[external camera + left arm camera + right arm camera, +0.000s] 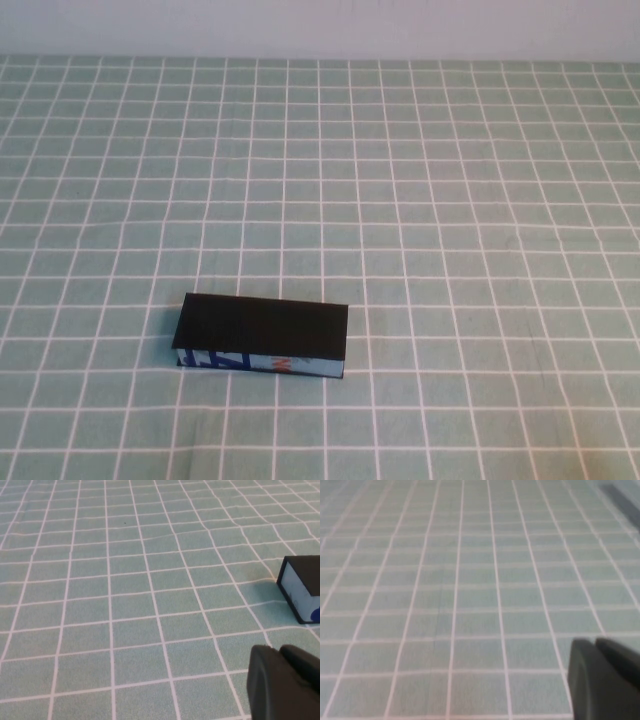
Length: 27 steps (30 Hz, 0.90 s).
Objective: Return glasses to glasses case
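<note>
High view: the glasses case [262,335] lies shut, lid flat, long axis running left to right, printed front facing the robot. It sits near the left pincer [285,682], well apart from the right pincer [605,677]; both are shut. Green checked tabletop [450,200], pale wall [320,25] behind.

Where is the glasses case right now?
High view: the rectangular black glasses case, lid shut, lies on the green checked tablecloth, near edge, left of centre. The left gripper and right gripper are nearby, off it.
</note>
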Motion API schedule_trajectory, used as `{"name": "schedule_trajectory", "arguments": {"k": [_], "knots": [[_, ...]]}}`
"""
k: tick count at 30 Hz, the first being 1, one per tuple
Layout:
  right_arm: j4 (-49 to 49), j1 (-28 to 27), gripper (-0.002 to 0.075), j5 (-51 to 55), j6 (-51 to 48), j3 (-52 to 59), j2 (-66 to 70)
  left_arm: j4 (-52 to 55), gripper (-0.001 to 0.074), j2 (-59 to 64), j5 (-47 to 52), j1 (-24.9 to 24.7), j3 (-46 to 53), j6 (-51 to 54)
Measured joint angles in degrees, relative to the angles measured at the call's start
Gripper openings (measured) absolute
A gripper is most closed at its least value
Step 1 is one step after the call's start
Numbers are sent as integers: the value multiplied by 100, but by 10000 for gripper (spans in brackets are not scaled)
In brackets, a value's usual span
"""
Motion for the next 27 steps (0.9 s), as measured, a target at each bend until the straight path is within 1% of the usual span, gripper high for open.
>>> {"name": "schedule_trajectory", "arguments": {"k": [2, 27], "knots": [[0, -9, -11, 131, 0, 13, -10, 0, -1, 0, 0, 0, 0, 0], [0, -21, -11, 144, 0, 13, -3, 0, -1, 0, 0, 0, 0, 0]]}}
